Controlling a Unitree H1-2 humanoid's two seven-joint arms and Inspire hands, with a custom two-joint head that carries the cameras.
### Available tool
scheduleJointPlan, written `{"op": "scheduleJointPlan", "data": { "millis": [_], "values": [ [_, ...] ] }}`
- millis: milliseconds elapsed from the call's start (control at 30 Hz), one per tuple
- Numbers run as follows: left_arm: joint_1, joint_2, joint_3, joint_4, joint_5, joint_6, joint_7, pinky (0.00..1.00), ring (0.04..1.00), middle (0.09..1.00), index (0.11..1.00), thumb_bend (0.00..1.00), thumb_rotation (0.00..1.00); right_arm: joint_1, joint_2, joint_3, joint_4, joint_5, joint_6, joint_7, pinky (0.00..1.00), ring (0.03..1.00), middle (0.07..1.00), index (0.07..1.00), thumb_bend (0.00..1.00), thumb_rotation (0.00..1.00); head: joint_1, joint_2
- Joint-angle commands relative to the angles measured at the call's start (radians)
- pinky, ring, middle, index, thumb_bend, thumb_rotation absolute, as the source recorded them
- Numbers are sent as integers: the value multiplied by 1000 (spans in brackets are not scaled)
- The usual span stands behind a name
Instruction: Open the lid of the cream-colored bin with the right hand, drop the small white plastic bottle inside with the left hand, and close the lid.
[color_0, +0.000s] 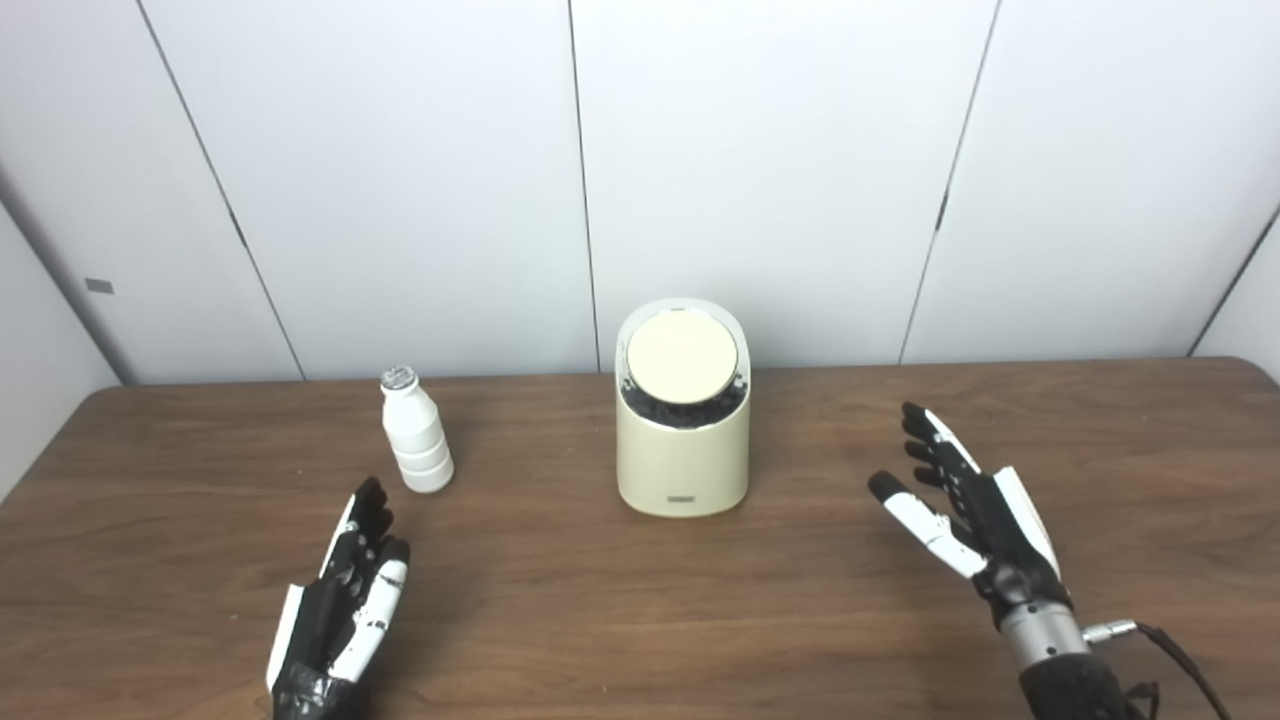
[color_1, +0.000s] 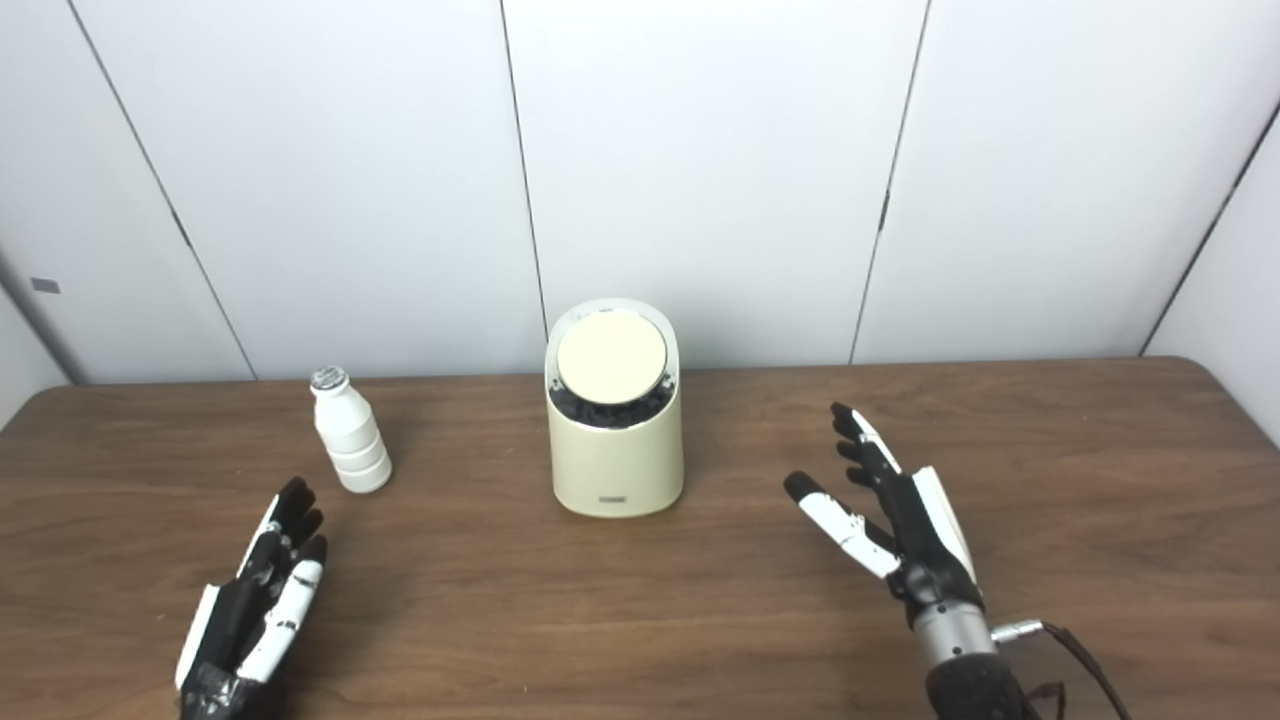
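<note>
Both hands are over the wooden table (color_0: 640, 620) and neither has hold of anything. The left hand (color_0: 340, 600) sits near the front edge toward the left side, fingers extended and only slightly apart, empty, pointing toward the far edge. Just beyond its fingertips, a little to the right of them and clear of any contact, the small white bottle (color_0: 416, 432) stands upright with its silvery cap on top. It stands closer to the far edge than the near one, left of centre.

In the middle of the tabletop, toward the far edge, stands the cream-colored bin (color_0: 683, 440). Its round lid (color_0: 682, 361) lies tilted toward the cameras inside the raised rim, with a dark gap showing along its lower edge; it looks closed.

Over on the right side, the right hand (color_0: 965, 505) is spread wide, thumb splayed toward the bin, fingers pointing to the far edge, holding nothing. The bin is well apart from it, off to its left and a little farther back. A cable (color_0: 1165, 640) trails from its wrist near the front edge.
</note>
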Motion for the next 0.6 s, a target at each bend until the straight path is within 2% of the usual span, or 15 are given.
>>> {"op": "scheduleJointPlan", "data": {
  "millis": [0, 200, 367, 467, 567],
  "values": [
    [19, -16, -14, 26, 7, -4, 5, 1000, 1000, 1000, 1000, 290, 474, -61, -12, 15, -53, -29, 22, 12, 883, 912, 935, 936, 716, 761, 0, 2],
    [22, -17, -18, 20, 30, 2, 11, 1000, 1000, 1000, 1000, 285, 484, -138, 7, 45, -61, -48, 78, 24, 853, 899, 923, 925, 753, 658, -4, 7],
    [22, -18, -21, 19, 39, 3, 10, 1000, 1000, 1000, 1000, 255, 444, -206, 5, 77, -26, -62, 74, 35, 844, 911, 936, 943, 782, 586, -1, 10],
    [22, -16, -23, 22, 44, -4, 7, 1000, 1000, 1000, 1000, 237, 441, -242, 2, 98, -2, -86, 69, 29, 817, 907, 933, 946, 810, 584, -3, 12],
    [21, -19, -24, 23, 40, -4, 7, 1000, 1000, 1000, 1000, 237, 444, -276, -1, 112, 17, -95, 71, 37, 849, 925, 942, 954, 808, 586, -3, 12]
  ]
}}
